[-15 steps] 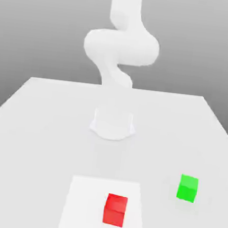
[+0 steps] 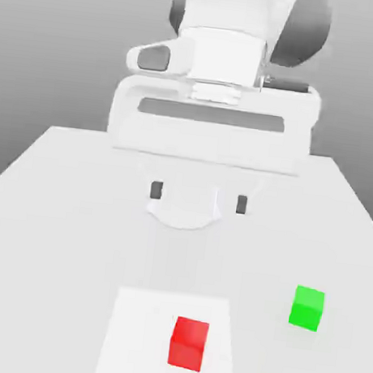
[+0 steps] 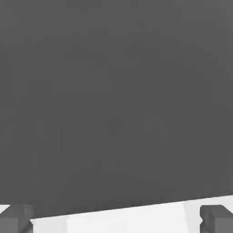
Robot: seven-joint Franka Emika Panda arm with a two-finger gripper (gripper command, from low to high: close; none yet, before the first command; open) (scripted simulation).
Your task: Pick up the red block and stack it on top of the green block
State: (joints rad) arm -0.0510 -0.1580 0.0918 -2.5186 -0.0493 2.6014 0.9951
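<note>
While the gripper (image 2: 198,197) hangs at upper centre, spread wide and empty | red block (image 2: 188,343) at bottom centre on the table (image 2: 57,208), green block (image 2: 307,308) at lower right, apart | approach: descend squarely, straddling opposite red faces before closing.

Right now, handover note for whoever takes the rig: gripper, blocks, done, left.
Gripper: open, empty, held above the table and well behind both blocks in the exterior view.
Red block: sits on the lighter square patch at the near edge of the table, untouched.
Green block: on the bare table toward the exterior view's right of the red block, a little farther back, apart from it.
Done: nothing grasped or stacked.
Left: move over the red block, descend, close on it, lift, carry to the green block, set it on top, release.
</note>
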